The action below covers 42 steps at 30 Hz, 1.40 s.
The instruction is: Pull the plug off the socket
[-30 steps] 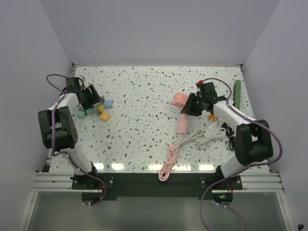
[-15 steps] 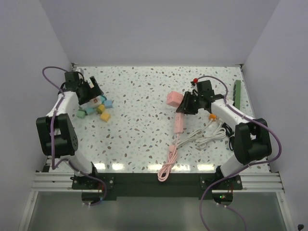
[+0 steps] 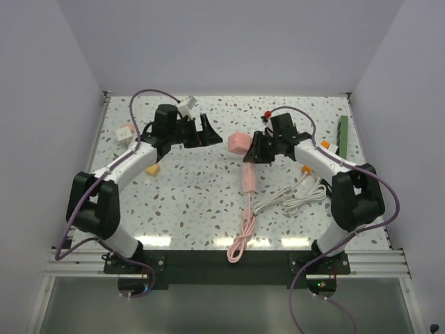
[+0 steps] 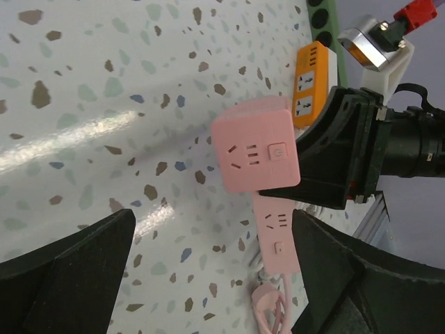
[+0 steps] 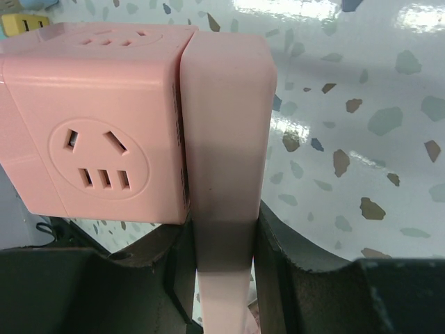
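The right pincer (image 5: 222, 259) is partly closed, pinching the pink strip (image 5: 224, 132) just below the pink cube plug (image 3: 238, 144), which sits joined to the strip's end at mid-table (image 3: 188, 195). The left pincer (image 3: 206, 132) is spread wide, near the plug but apart from it.
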Motion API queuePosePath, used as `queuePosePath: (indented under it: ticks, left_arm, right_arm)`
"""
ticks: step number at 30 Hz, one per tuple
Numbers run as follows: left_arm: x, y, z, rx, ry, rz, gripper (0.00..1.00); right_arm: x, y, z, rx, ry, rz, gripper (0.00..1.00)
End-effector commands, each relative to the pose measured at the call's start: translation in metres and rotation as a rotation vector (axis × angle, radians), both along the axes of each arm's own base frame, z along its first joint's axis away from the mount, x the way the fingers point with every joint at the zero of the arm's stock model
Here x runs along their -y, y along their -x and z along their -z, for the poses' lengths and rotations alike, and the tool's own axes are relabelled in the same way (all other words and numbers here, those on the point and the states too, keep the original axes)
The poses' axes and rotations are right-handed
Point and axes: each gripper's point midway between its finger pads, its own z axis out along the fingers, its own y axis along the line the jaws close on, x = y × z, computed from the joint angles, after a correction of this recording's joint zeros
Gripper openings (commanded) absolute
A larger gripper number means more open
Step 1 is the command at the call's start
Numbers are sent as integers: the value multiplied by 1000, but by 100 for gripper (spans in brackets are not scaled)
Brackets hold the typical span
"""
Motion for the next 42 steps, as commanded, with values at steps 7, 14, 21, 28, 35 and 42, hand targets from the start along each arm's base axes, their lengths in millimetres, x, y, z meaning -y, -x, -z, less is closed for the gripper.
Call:
queuePosePath:
  ticks: [7, 14, 21, 28, 35, 42]
  left_arm:
    - [73, -9, -24, 117, 107, 120, 100]
    - [87, -11, -12, 121, 93, 124, 100]
    - [90, -7, 11, 85, 36, 119, 92]
    - [88, -6, 11, 91, 44, 98, 19]
    - [84, -5, -6, 99, 77, 60, 0]
    - [66, 9, -77, 159, 303, 42, 0]
  right_arm:
    - [-43, 2, -38, 71, -102, -113, 0]
    - [-54, 10, -44, 70, -134, -159, 0]
    - [-61, 10, -56, 96, -187, -167, 0]
    - [-56, 7, -46, 84, -144, -136, 0]
    - [-14, 1, 1, -14, 94, 65, 0]
    - [35, 10, 70, -221, 214, 256, 0]
